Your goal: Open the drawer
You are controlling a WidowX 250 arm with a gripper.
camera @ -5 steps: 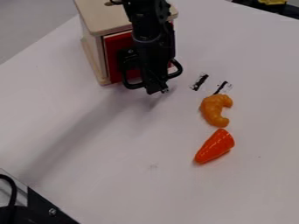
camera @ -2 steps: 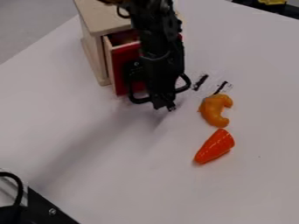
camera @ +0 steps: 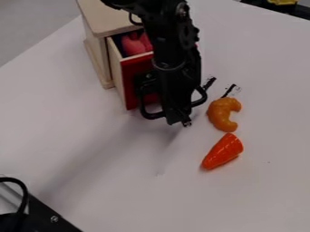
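Camera view: a slanted look down on a pale table, with a plain grey area beyond its upper left edge.
Arm: black, entering from the top edge and hanging down in front of the wooden cabinet.
Cabinet: light wood, at the upper left of the table, its flat top partly behind the arm.
Drawer: pulled partly out of the cabinet, red front facing the lower part of the view, the inside partly in sight from above.
Gripper: low in front of the drawer's red front; whether it is wide or narrow, or touches the drawer, I cannot tell.
Black gear: in the lower left corner, with a curved black cable beside it.
Orange cone: lying on its side, narrow end toward the lower left.
Toy croissant: golden orange, just beyond the cone's wide end.
Drawer contents: something pinkish red near the back.
Black marks: two short strokes on the table, near the croissant.
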